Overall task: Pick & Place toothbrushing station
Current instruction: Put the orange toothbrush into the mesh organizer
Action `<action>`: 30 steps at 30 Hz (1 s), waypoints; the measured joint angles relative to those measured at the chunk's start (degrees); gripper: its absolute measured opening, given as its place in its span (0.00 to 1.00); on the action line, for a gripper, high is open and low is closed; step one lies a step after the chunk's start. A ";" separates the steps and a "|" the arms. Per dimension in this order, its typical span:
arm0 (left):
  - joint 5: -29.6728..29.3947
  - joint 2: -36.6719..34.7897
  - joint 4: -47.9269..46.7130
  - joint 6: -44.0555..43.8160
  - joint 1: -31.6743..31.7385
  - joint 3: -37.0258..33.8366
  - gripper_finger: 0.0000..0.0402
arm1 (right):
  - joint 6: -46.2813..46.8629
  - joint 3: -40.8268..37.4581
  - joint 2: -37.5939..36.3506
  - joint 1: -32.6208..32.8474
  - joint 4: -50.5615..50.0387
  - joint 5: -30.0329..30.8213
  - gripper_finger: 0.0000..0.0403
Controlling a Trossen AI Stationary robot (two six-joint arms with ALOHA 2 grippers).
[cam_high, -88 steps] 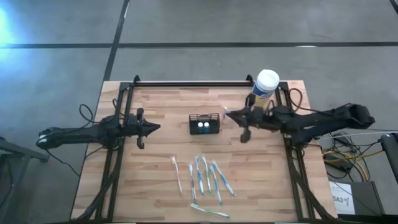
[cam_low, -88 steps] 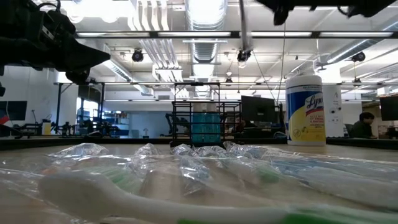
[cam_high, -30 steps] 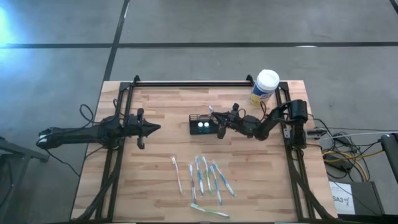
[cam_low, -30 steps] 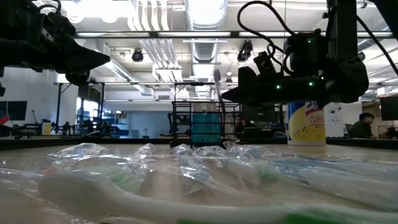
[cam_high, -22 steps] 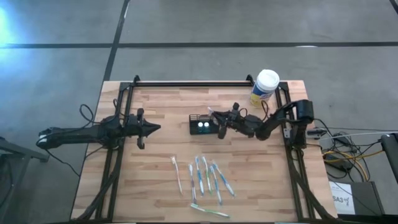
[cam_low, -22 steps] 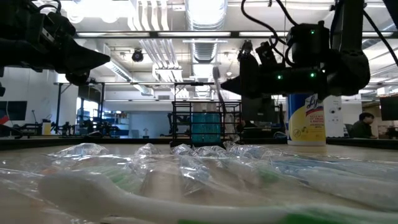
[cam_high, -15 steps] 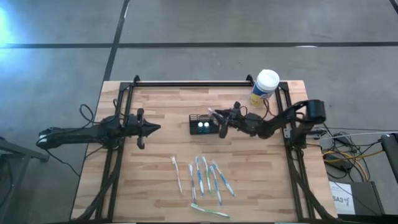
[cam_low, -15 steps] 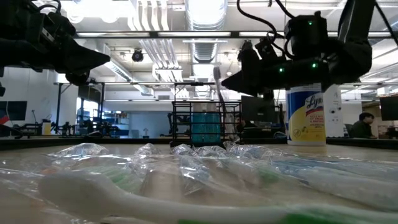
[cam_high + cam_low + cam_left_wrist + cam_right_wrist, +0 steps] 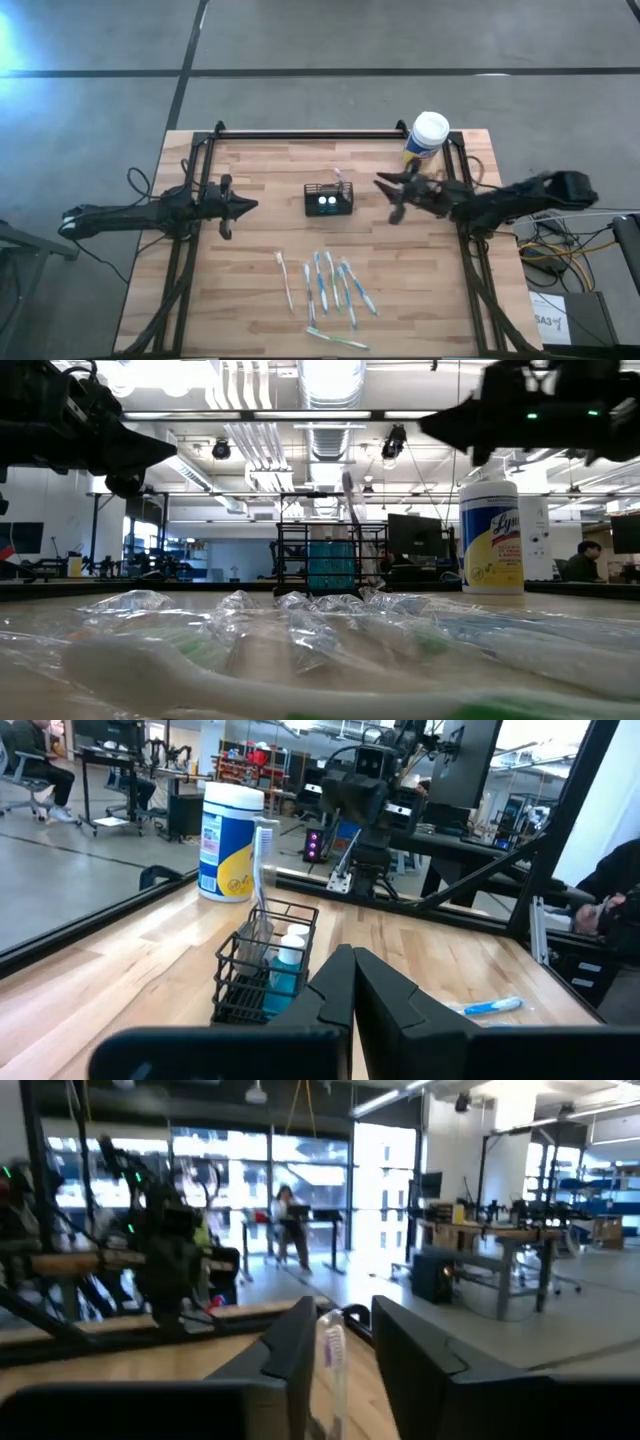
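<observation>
The toothbrushing station [image 9: 329, 200], a black wire caddy, stands mid-table [image 9: 250, 290] holding an upright toothbrush [image 9: 263, 870] and a blue tube [image 9: 287, 960]. Right of it in the high view hovers the right claw [image 9: 392, 196], fingers parted and empty. The left claw [image 9: 226, 207] waits at centre-left, pinched together. Wrapped toothbrushes [image 9: 335, 285] lie below the caddy.

Right end effector [image 9: 335, 1345]: two dark fingers [image 9: 290, 1350] parted, empty. White toothbrush head [image 9: 332, 1342] stands upright in the gap, beyond them. Left arm [image 9: 165, 1245] across the tabletop [image 9: 160, 1360]. Person [image 9: 287, 1220] at far desk.
</observation>
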 joint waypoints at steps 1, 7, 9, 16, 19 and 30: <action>0.01 0.00 -0.04 -0.11 0.00 -0.01 0.02 | 0.86 -1.93 -2.94 -0.02 -0.27 -0.57 0.20; 4.46 0.33 -0.24 -1.61 -0.04 -0.02 0.02 | 2.21 -8.68 -19.83 -0.04 -9.92 -1.20 0.04; 5.91 0.55 -0.31 -2.87 -0.04 0.01 0.01 | 2.81 -8.48 -24.51 -0.04 -16.17 -1.38 0.03; 6.54 2.07 -0.74 -9.52 -0.04 0.03 0.02 | 0.63 -3.55 -35.72 -0.04 -39.14 -7.66 0.02; 6.54 2.85 -1.56 -10.59 -0.04 0.07 0.02 | 0.68 -3.24 -38.70 -0.04 -42.14 -10.78 0.02; 7.20 5.56 -7.62 -15.68 -0.27 0.61 0.01 | -0.03 -7.40 -42.84 -0.08 -41.07 -14.55 0.02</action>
